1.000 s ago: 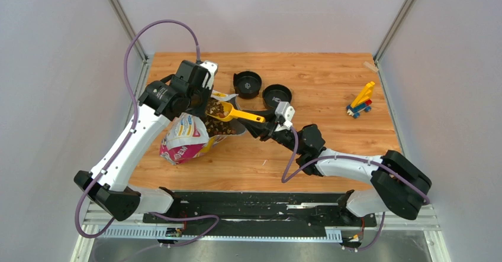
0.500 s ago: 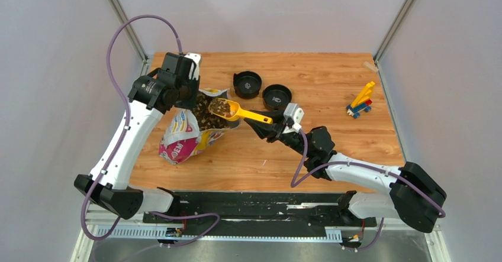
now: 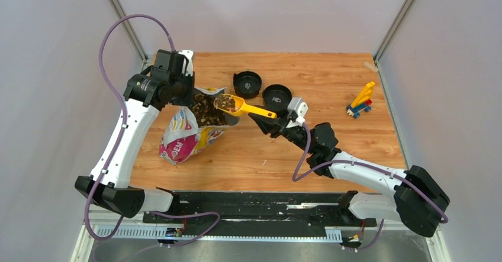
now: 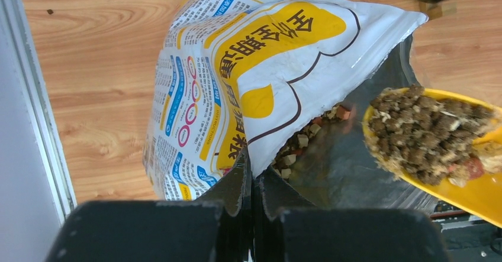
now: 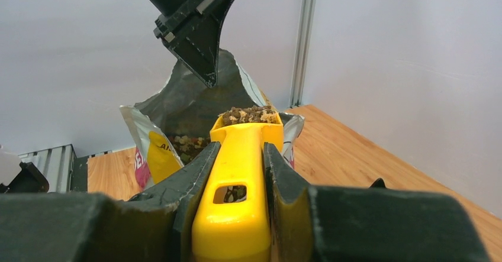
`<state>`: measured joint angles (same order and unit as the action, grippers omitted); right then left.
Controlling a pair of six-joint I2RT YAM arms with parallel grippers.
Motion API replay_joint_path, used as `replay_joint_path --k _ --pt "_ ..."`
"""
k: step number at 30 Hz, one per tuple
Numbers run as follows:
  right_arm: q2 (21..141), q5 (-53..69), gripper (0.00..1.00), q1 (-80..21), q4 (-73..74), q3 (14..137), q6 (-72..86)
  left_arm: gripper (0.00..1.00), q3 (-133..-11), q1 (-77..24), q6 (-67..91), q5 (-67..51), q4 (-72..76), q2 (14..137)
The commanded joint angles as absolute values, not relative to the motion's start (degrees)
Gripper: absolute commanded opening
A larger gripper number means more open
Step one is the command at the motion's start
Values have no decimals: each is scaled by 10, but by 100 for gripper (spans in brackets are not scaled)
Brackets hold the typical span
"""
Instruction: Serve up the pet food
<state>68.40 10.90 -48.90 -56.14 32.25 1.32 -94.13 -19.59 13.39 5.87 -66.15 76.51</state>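
The pet food point(image 3: 224, 103) fills the bowl of a yellow scoop point(image 3: 244, 107), heaped brown kibble just right of the open bag's mouth; it also shows in the left wrist view point(image 4: 423, 131) and the right wrist view point(image 5: 247, 115). More kibble lies inside the printed bag point(image 3: 188, 133). My right gripper point(image 3: 273, 122) is shut on the scoop's handle point(image 5: 240, 197) and holds it level above the table. My left gripper point(image 3: 190, 96) is shut on the bag's top edge point(image 4: 269, 96), holding the mouth open.
Two empty black bowls point(image 3: 247, 84) point(image 3: 276, 96) stand behind the scoop. A small stack of coloured toy bricks point(image 3: 361, 104) sits at the right. The wooden table point(image 3: 331, 73) is walled in by grey panels left and right.
My right gripper has drawn the filled scoop up and right, out of the bag's mouth. My left arm has pulled the bag's edge back and left, and the bag stands more upright.
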Motion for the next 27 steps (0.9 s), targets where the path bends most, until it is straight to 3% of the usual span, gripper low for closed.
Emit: replay_joint_path --k 1,20,27 --pt "654 119 0 -484 -569 360 3 0 -993 -187 152 9 -552 757" --pt "639 95 0 -473 -596 371 -36 0 -1020 -164 136 -12 -556 773" --pt "636 96 0 -422 -599 368 -19 0 -1009 -162 138 -16 -554 769"
